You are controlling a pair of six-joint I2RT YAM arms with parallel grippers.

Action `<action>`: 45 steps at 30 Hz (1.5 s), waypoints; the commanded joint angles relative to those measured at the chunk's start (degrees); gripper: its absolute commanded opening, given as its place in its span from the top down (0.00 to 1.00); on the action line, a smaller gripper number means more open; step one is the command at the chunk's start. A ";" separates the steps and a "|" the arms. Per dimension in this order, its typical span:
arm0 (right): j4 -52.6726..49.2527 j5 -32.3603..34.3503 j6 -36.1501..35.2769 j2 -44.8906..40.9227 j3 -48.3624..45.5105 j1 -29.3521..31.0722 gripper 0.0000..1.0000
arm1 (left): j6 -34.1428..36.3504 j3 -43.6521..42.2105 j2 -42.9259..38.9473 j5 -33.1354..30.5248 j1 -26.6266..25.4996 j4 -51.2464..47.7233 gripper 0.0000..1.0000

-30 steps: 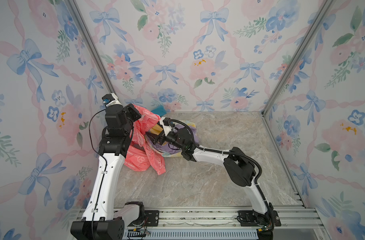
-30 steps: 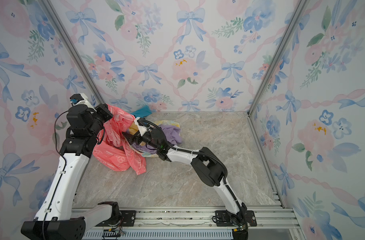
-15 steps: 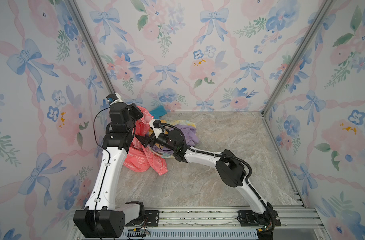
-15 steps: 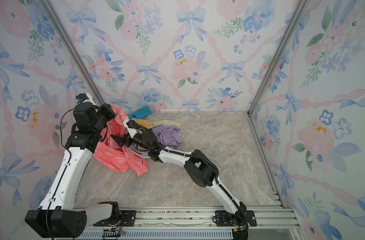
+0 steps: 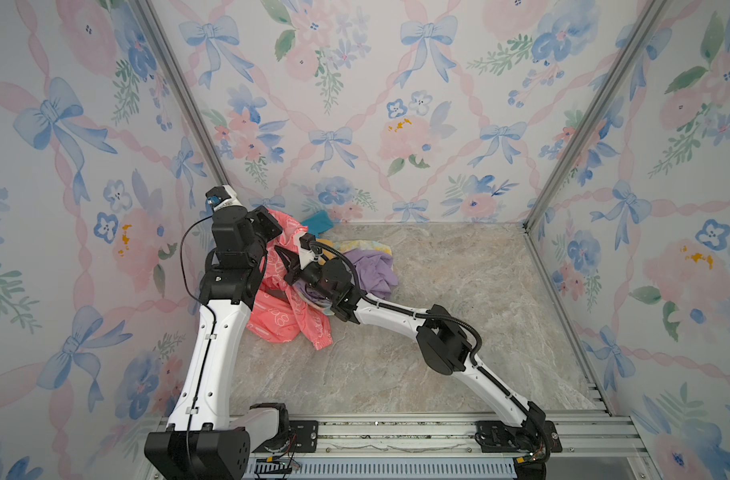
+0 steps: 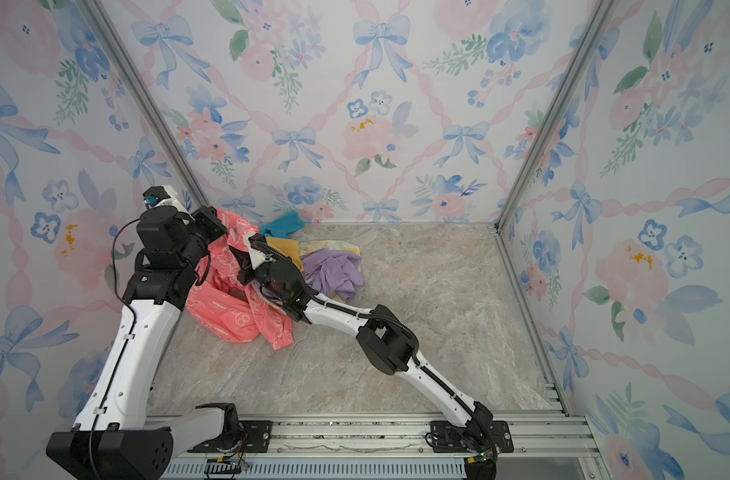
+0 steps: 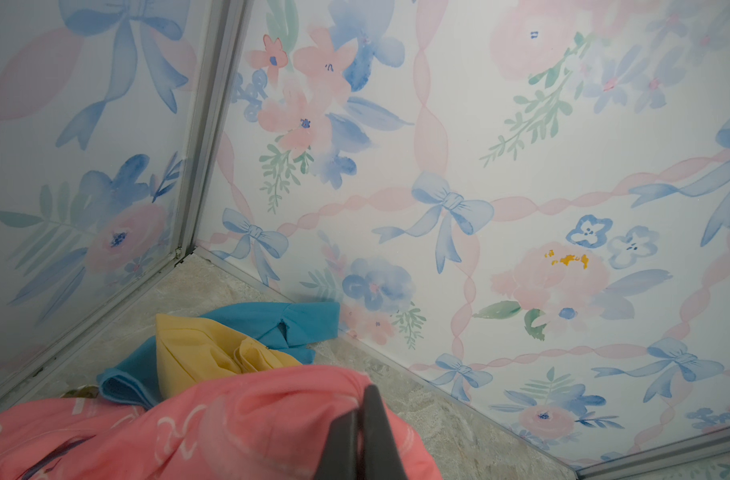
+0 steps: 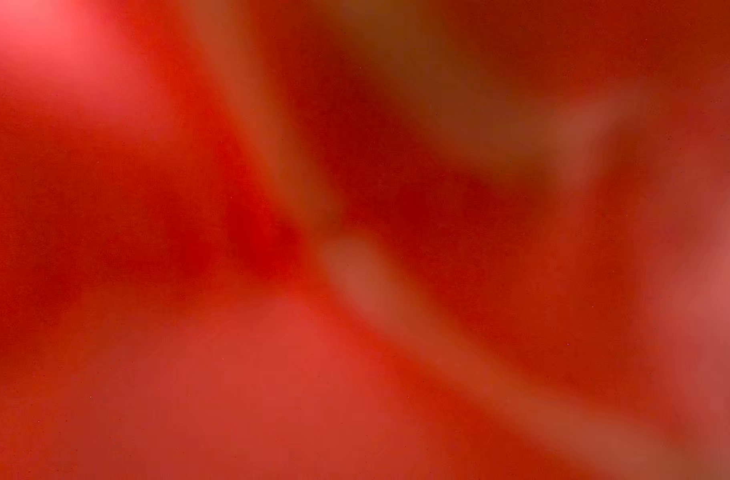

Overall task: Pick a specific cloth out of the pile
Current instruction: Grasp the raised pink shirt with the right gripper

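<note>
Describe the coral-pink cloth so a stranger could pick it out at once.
Start at the back left corner of the floor, where the pile lies. The cloth spills from its near left side toward the front. Unlike the plain lilac garment beside it, it is coral-pink with white outline shapes.

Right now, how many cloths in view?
5: pink cloth left, teal cloth rearmost, yellow cloth beside it, pastel cloth and lilac cloth right. More may hide beneath.

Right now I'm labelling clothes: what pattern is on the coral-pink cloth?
White outline shapes on the cloth, clearest in a top view.
</note>
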 commanded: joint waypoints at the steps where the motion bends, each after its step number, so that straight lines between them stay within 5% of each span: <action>1: 0.53 1.56 1.97 -1.27 2.74 -0.89 1.00 | 0.55 -0.59 -4.02 1.08 0.69 4.90 1.00; 5: -2.74 -0.39 3.57 -3.31 5.43 -1.53 1.00 | 1.84 -3.14 -7.05 -1.37 1.50 3.15 1.00; 10: -7.42 -2.32 5.79 -4.92 10.96 -1.63 1.00 | 3.08 -7.15 -9.96 -3.56 2.27 1.57 0.47; 15: -12.49 -3.70 7.40 -4.39 18.02 -2.87 1.00 | 2.02 -10.26 -12.56 -5.55 3.34 -0.65 0.16; 25: -11.08 -5.93 8.92 -8.26 12.87 -5.08 1.00 | 2.12 -8.24 -13.52 1.47 4.23 -0.81 0.02; 34: -12.54 -6.81 11.15 -7.65 18.15 -6.78 1.00 | 6.18 -9.74 -15.13 10.11 4.32 2.34 0.02; 38: -15.12 -6.71 11.27 -5.75 25.69 -7.28 1.00 | 7.54 -12.18 -16.32 9.51 4.36 2.63 0.02; 45: -12.23 -6.61 11.62 -10.02 22.23 -8.56 1.00 | 8.14 -17.59 -17.63 7.75 4.33 4.03 0.02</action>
